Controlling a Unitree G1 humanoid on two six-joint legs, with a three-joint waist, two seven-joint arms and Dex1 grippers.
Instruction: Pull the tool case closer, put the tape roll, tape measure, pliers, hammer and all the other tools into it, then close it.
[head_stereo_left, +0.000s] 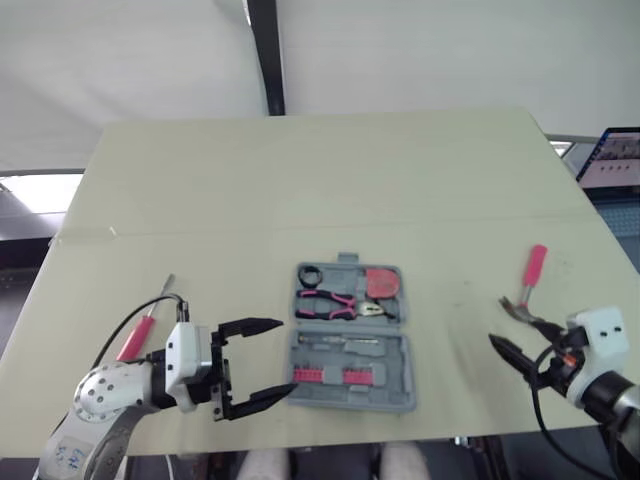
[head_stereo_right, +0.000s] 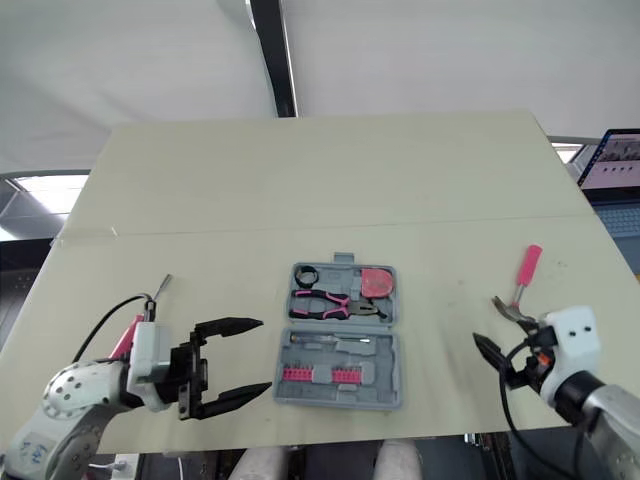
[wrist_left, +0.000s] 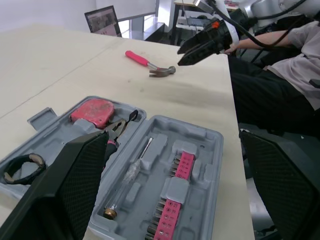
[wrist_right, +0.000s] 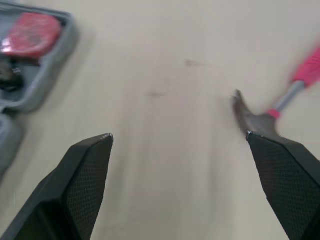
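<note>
At the near edge of the table (head_stereo_left: 300, 180), the open tool case (head_stereo_left: 400, 398) lies between my two claws.

My left gripper (head_stereo_left: 270, 358) is spread wide and empty, just beside the case's near-left corner. My right gripper (wrist_right: 179, 136) is also spread and empty, near the head of the hammer (head_stereo_left: 527, 285), which lies on the table well right of the case. Tape roll (head_stereo_left: 309, 274), pliers (head_stereo_left: 330, 303) and tape measure (head_stereo_left: 381, 283) sit in the case's far half. A pink-handled tool (head_stereo_left: 135, 338) lies on the table beyond my left arm.
</note>
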